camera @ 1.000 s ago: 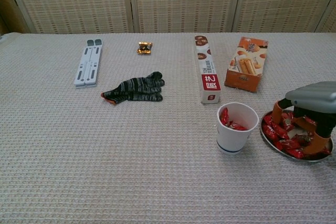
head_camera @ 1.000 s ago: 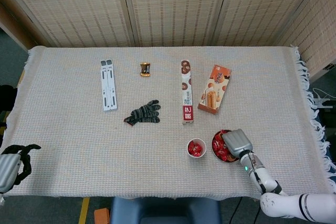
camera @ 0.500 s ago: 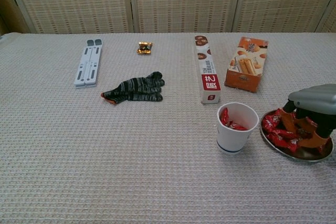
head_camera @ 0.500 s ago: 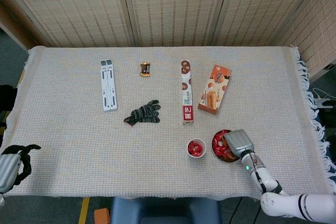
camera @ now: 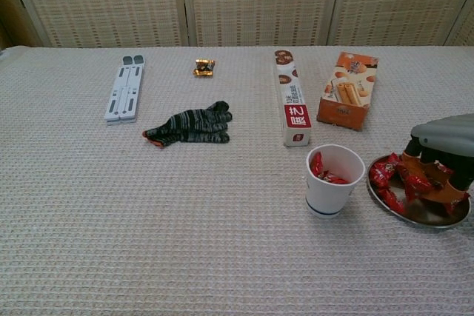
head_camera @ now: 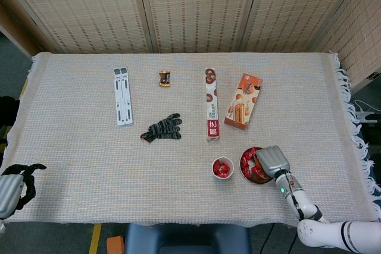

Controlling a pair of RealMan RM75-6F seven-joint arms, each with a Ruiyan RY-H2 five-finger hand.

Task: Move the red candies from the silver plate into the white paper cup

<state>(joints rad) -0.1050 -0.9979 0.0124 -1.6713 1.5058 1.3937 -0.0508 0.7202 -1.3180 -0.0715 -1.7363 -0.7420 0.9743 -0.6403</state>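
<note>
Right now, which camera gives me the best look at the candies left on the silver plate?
The chest view: from the side it shows the red candies on the silver plate under the right hand. In the head view the hand covers much of the plate, so only a few candies show.

- The desk (head_camera: 77, 147) is covered by a pale woven cloth (head_camera: 297, 87) with a waffle texture; a fringe (head_camera: 357, 141) hangs along the cloth's right edge.
- Behind the desk stands a folding screen (head_camera: 196, 10) of light woven panels set in wooden frames, spanning the whole far side.
- Left of the desk, a grey-green floor (head_camera: 12, 63) shows.
- Below the desk's near edge, a yellow floor line (head_camera: 95, 239) and a dark blue seat (head_camera: 187, 239) are in sight.
- Light is even and soft across the cloth.
</note>
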